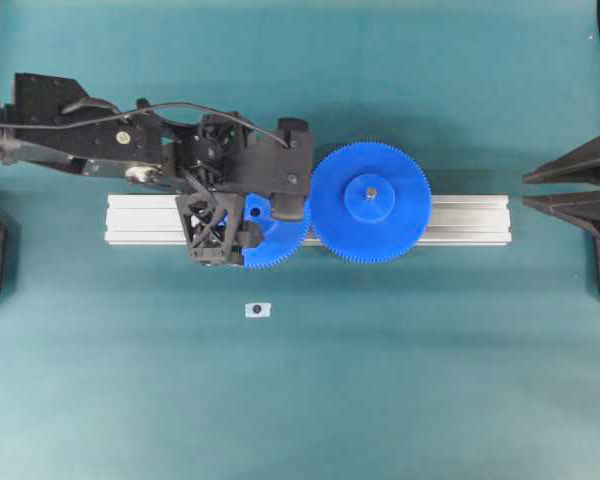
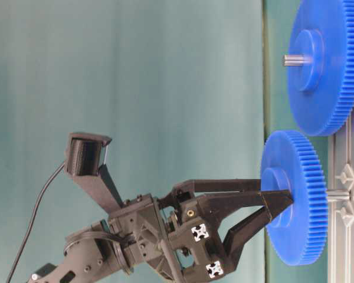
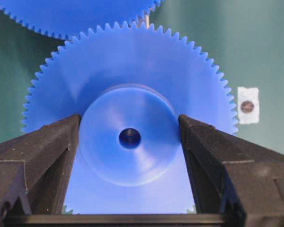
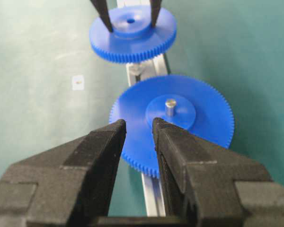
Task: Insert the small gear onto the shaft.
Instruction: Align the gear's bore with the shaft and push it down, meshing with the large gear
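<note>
Blue small gear [image 3: 128, 85], hub clamped by left fingers [image 3: 52, 151], hides the shaft; right fingers [image 4: 104, 151] apart.

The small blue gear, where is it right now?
The small blue plastic gear sits left of centre in the overhead view, its hub between the left gripper's fingers, over the silver rail beside the larger blue gear.

The small gear [image 3: 132, 71] is blue plastic with a smooth, slightly glossy face. The big gear [image 1: 371, 203] at 3 o'clock looks the same. The rail [image 1: 460, 222] is brushed silver metal. The left claw [image 2: 277, 213] is matt black, rough plastic. The table [image 1: 300, 400] is matt green.
</note>
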